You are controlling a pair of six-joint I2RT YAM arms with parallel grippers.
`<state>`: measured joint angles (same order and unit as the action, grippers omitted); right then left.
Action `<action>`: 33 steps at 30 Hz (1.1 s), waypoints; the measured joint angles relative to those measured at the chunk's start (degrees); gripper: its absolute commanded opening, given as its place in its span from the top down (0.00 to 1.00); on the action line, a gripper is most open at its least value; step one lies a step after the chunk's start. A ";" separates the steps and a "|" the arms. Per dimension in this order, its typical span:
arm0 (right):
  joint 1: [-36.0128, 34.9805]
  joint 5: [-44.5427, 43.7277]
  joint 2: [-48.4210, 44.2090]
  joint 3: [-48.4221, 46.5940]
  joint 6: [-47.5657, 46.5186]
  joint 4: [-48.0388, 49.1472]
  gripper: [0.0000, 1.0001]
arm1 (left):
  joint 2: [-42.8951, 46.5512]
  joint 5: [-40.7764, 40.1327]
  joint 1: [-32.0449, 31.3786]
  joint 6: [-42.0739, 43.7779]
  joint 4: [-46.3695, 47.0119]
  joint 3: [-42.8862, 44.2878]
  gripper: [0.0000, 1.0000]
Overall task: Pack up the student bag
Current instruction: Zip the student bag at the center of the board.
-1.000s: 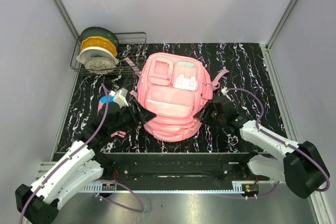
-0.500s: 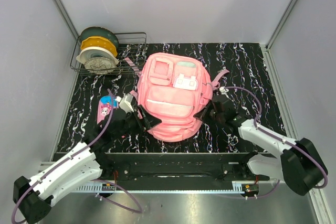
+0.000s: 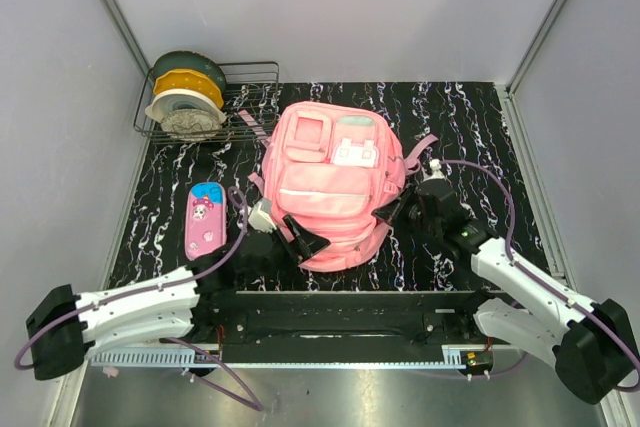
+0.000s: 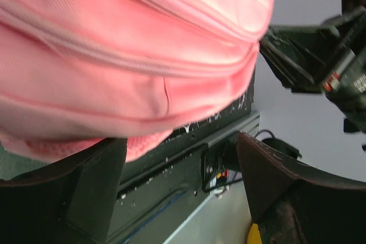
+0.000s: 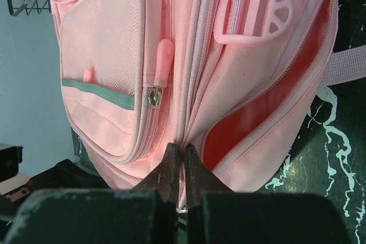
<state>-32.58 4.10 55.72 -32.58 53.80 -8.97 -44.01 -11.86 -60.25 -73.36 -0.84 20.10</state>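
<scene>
Student bag: I am working its zipper.
My right gripper is pinching the seam; my left gripper, gaping wide, should be bracing the hem.

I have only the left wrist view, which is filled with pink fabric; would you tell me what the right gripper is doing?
Observer: The right gripper is shut on a seam of the student bag.
Operator: Is any compartment open?
Observer: It appears so: the long zip beside that seam gapes, showing a darker red inside.
Operator: Is anything lying outside the bag?
Observer: Yes, a pink pencil case lies on the table, left of the bag and apart from it.
</scene>
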 measured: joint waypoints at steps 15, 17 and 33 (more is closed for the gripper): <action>-0.48 1.16 -4.07 -0.55 -1.27 -4.63 1.00 | -15.34 -6.69 -0.24 -10.10 20.52 -5.90 1.00; -0.66 1.16 -4.59 -0.55 -1.55 -5.05 0.95 | -14.40 -6.91 -0.26 -10.10 19.74 -5.90 1.00; -2.84 12.04 -11.04 -0.52 -5.35 -6.14 0.53 | 5.20 -6.84 8.55 -5.51 3.04 -7.85 1.00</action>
<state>-35.42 16.14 44.69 -33.10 48.45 -15.11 -38.81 -18.70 -51.70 -78.87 2.20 12.25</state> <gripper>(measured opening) 0.483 0.050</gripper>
